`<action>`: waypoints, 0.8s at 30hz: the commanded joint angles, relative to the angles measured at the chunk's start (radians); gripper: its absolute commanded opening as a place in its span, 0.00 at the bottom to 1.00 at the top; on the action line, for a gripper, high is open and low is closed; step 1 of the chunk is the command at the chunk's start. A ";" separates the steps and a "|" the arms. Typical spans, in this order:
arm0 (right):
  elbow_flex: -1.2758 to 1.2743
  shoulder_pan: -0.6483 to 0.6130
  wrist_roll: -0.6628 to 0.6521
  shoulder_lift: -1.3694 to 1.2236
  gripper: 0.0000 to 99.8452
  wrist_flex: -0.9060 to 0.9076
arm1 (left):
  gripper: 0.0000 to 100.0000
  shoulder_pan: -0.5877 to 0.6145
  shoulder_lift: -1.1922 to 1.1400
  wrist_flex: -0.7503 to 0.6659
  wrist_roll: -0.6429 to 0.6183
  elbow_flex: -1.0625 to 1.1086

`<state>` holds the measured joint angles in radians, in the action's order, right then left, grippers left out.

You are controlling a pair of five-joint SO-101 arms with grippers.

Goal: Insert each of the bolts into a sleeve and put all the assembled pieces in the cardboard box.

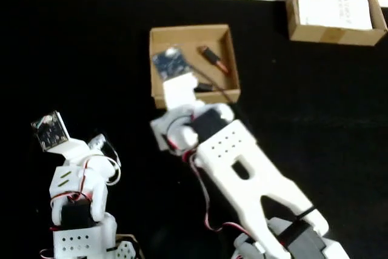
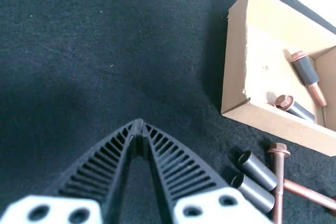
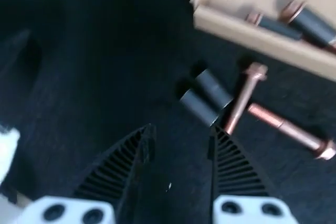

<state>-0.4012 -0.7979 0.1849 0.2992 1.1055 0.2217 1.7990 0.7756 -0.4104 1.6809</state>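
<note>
Needed to straddle one bolt [image 3: 241, 100] mid-shaft, squarely, with open, empty right claw [image 3: 181, 132]; left claw [image 2: 137, 127] closed, empty.

Both arms: white printed plastic w/ black servo blocks [image 1: 205, 125]. On right arm [image 1: 242, 162]: long forked shell, oval slot, rows of small holes toward the gripper end; red, black & white wires [image 1: 203, 198] run along its side. On left arm [image 1: 76, 210]: same white, thin red/white leads, two yellowish slits on top. Small cam board [image 1: 48, 130] on white bracket behind each gripper. Left gripper [image 2: 137, 129] & right gripper [image 3: 181, 134]: black ribbed triangular fingers on white mounts w/ round screw holes.
</note>
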 commanded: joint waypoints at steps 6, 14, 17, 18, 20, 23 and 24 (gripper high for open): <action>0.001 0.019 -0.138 -0.180 0.15 -0.028 | 0.01 0.024 0.007 0.002 -0.002 0.015; 0.001 0.071 -0.245 -0.325 0.15 -0.131 | 0.01 0.045 0.007 0.002 -0.002 0.015; 0.005 0.071 -0.270 -0.366 0.15 -0.139 | 0.01 0.045 0.007 0.002 -0.002 0.015; 0.016 0.071 -0.278 -0.380 0.15 -0.147 | 0.01 0.045 0.008 0.002 -0.002 0.015; 0.045 0.071 -0.278 -0.415 0.15 -0.153 | 0.01 0.045 0.008 0.002 -0.002 0.015; 0.104 0.071 -0.278 -0.478 0.15 -0.153 | 0.01 0.045 0.008 0.002 -0.002 0.015; 0.124 0.071 -0.278 -0.501 0.15 -0.151 | 0.01 0.045 0.008 0.002 -0.002 0.015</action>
<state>-0.3521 -0.7426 -0.0852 -0.1688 0.9613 0.2570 1.7990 0.7756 -0.4104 1.6809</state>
